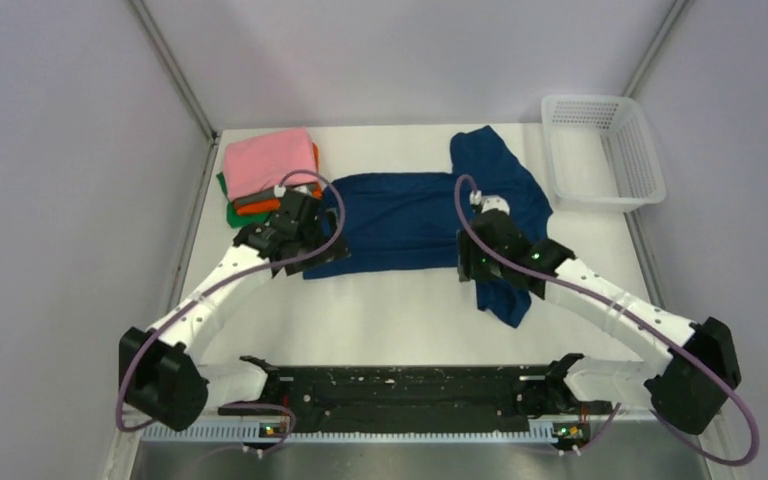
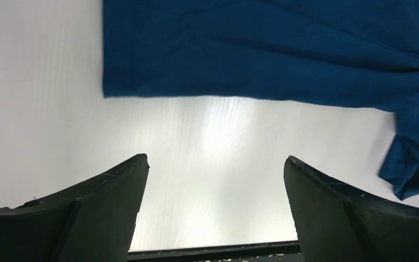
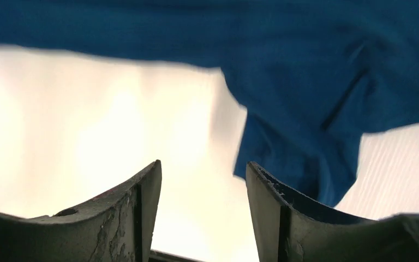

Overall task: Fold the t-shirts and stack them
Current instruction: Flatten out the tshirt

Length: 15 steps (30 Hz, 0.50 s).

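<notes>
Presently: navy t-shirt crosswise on worktop, edge just ahead of left end effector, wide apart, and right end effector, narrower, both empty.

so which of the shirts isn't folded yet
The navy blue t-shirt, spread out in the middle; the pink one and those under it sit folded in a stack at far left.

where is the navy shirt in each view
Top external: the navy shirt lies spread at the middle of the table.
Left wrist: the shirt fills the top of the picture, with a flap lower on the right.
Right wrist: the shirt runs across the top and reaches lower right of centre.
Shared landmark: the white table along the shirt's near edge.
</notes>
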Tool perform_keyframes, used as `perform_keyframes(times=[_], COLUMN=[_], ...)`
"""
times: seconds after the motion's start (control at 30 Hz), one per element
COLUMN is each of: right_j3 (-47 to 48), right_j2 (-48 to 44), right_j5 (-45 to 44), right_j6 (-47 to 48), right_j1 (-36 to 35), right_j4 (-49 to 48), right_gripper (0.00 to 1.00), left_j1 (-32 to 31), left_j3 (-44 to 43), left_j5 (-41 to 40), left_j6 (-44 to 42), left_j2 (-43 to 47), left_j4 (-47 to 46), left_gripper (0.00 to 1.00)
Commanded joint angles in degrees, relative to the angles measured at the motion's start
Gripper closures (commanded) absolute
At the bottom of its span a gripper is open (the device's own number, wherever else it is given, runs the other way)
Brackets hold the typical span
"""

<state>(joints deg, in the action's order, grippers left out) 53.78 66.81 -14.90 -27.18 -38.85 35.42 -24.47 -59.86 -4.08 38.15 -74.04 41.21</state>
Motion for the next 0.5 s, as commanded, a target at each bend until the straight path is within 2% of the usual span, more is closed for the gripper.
perform_keyframes(times=[0.0,0.17,0.33,0.4,0.43,0.47], right_j3=[-5.87,-6.81,-6.59,-7.69,-8.38,-9.03], right_j2=[5.92,13.45,20.83,21.69,21.78,21.67], right_j5=[1.78,-5.50,-6.03,-6.10,-5.98,-5.80], right_j6=[-4.92,-1.75,-1.50,-2.84,-3.50,-4.34], right_j1=[-3.14,-3.17,-3.03,-2.99,-3.03,-2.99], right_j4=[4.50,-0.07,-3.14,-3.41,-3.31,-2.82], right_gripper=[0.43,0.43,0.45,0.50,0.55,0.65], left_j1=[0.21,0.21,0.21,0.23,0.21,0.21], left_j3=[9.34,16.50,18.35,17.24,16.47,15.79], left_j5=[-3.97,-0.90,-0.08,-1.96,-2.93,-3.71], left_j6=[4.45,8.54,9.95,9.65,9.46,9.22], left_j2=[6.69,12.31,14.96,15.06,15.10,15.19], left_j4=[4.24,3.44,3.71,5.52,6.48,7.18], left_gripper=[0.01,0.01,0.01,0.01,0.01,0.01])
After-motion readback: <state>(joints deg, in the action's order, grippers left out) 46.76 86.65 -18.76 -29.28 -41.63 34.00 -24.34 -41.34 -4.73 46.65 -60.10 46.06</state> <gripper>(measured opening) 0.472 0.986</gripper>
